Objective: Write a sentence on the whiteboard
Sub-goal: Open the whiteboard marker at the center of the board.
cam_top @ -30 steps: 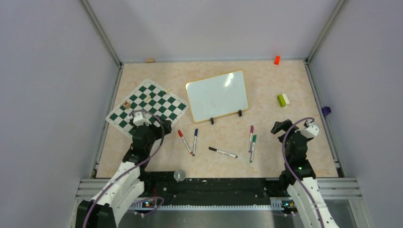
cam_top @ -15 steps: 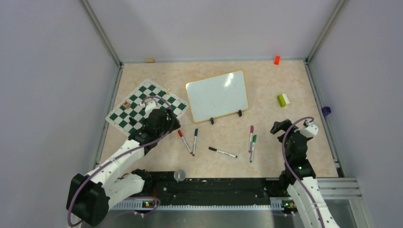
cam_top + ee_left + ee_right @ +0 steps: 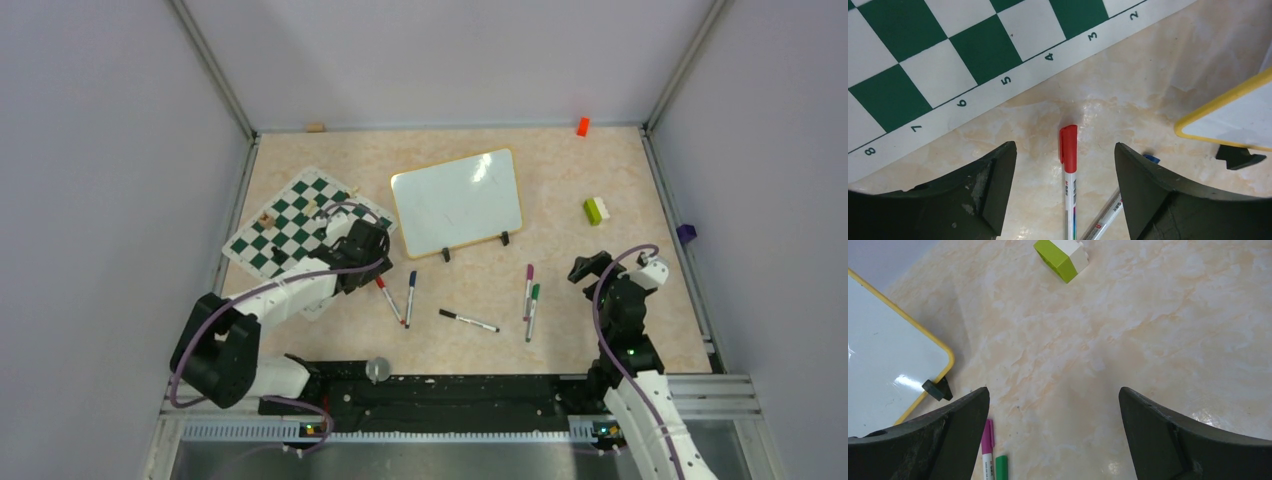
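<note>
left gripper (image 3: 1065, 156): jaws apart, low over the table (image 3: 600, 300), straddling the capped end of the red marker (image 3: 1068, 170); fingers (image 3: 998, 175) clear of it on both sides
left arm: stretched toward 1 from its base, wrist at 9 o'clock of table centre, on the near corner of the chess mat (image 3: 305, 225)
right gripper (image 3: 1053, 405): jaws wide apart, holding nothing, bare tabletop between them
right arm: folded up at 4 o'clock of table centre, well apart from the board
whiteboard (image 3: 457, 203): just 12 o'clock of table centre, two black feet on its 6 o'clock edge, skewed a bit counter-clockwise; surface white with glare spots
board in wrist views: corner and one foot at 3 o'clock in the left view, corner and one foot at 9 o'clock in the right view
red marker, top view: lies at 7 o'clock of the board, cap toward 11
blue marker (image 3: 410, 298): just beside the red one at its 3 o'clock, near ends almost meeting
black marker (image 3: 468, 320): 6 o'clock of the board, lying roughly crosswise
purple marker (image 3: 528, 287) + green marker (image 3: 533, 310): side by side at 5 o'clock of the board, just beside the right gripper at its 9 o'clock
green-and-white block (image 3: 596, 210): 3 o'clock of the board, near the right rail
orange block (image 3: 582, 126): at the far edge, 1 o'clock
</note>
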Motion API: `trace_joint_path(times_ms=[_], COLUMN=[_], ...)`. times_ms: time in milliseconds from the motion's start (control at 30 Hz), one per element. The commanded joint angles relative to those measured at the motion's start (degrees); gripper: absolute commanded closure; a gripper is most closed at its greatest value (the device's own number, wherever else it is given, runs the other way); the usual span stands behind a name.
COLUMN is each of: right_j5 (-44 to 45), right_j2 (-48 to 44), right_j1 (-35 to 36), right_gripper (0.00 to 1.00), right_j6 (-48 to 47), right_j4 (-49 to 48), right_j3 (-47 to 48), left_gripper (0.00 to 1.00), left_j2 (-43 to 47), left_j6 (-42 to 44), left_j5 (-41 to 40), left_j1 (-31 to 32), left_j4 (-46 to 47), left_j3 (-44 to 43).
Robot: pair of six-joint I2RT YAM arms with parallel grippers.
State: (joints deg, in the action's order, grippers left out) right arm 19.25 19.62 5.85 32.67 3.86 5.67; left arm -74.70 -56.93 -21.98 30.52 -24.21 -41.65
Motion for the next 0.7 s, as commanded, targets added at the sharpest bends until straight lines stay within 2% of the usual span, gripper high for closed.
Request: trace_joint_path(times_ms=[0, 100, 200, 233, 433, 500, 667], right_j5=[-0.3, -0.4, -0.5, -0.5, 1.1, 1.5, -2.8], right_j2=[0.1, 0.2, 0.2, 0.1, -0.3, -1.1, -1.7], right_j1=[0.4, 0.4, 0.4, 0.3, 0.4, 0.4, 0.4], right_gripper=[0.01, 0.01, 0.02, 0.02, 0.02, 0.02, 0.02], right_j6=[0.4, 0.5, 0.4, 0.4, 1.1, 1.2, -0.3], right_j4=[-2.5, -2.5, -2.6, -2.5, -0.9, -0.1, -1.6], right_j3=[2.8, 2.8, 2.8, 2.8, 3.5, 3.6, 3.5], left_gripper=[0.25, 0.33, 0.53, 0.56, 0.59, 0.63, 0.94], left_j2=[-4.7, -7.7, -10.1, -10.8, -14.8, -16.1, -14.4], left_j6=[-4.3, -5.1, -7.1, -8.9, -10.9, -12.3, -11.1], left_j5=[0.5, 1.9, 2.3, 2.2, 4.3, 5.9, 6.8], left_j1=[0.2, 0.3, 0.3, 0.3, 0.3, 0.1, 0.0], left_j4=[-1.7, -1.6, -2.4, -3.2, -3.9, -4.7, -5.3], left_j3=[-3.2, -4.1, -5.0, -5.1, -6.2, -6.6, -6.7])
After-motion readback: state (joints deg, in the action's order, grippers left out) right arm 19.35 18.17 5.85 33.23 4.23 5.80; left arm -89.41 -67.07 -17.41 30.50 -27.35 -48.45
